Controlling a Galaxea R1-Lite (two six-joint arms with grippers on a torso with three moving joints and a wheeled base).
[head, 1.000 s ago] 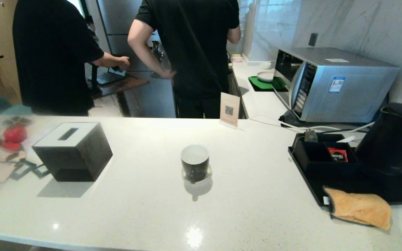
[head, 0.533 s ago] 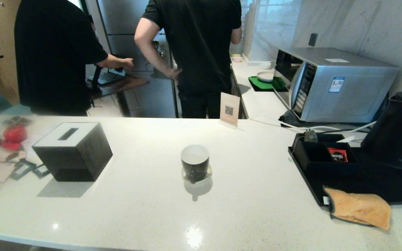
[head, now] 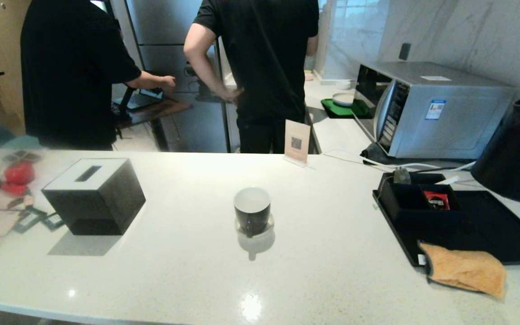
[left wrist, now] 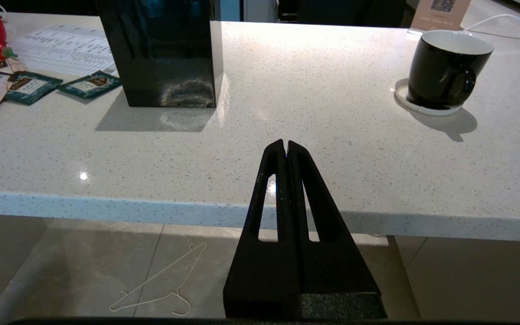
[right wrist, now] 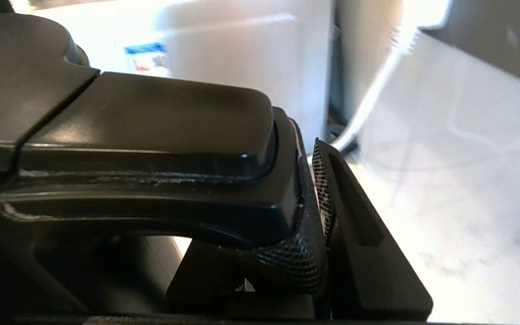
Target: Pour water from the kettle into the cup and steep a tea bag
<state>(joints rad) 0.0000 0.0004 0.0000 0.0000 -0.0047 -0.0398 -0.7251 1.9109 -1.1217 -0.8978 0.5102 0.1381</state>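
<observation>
The matte black kettle (head: 519,149) hangs tilted above the black tray (head: 490,234) at the head view's right edge. In the right wrist view my right gripper (right wrist: 287,212) is shut on the kettle's handle (right wrist: 151,135), which fills the space between the jaws. The black cup (head: 252,210) with a white inside stands on a coaster mid-counter, also seen in the left wrist view (left wrist: 440,67). The small grey-green tea bag (head: 401,176) sticks up at the back of the tray's organiser. My left gripper (left wrist: 285,146) is shut and empty, parked before the counter's front edge.
A black tissue box (head: 95,196) stands left of the cup, with teal packets (left wrist: 88,84) beside it. A microwave (head: 431,108) sits behind the tray and an orange cloth (head: 465,271) lies on the tray's front corner. Two people stand beyond the counter near a small sign (head: 297,141).
The kettle has lifted off the tray, rising and drifting toward the right edge of the head view. The person in the middle stepped slightly right. The left arm stayed still.
</observation>
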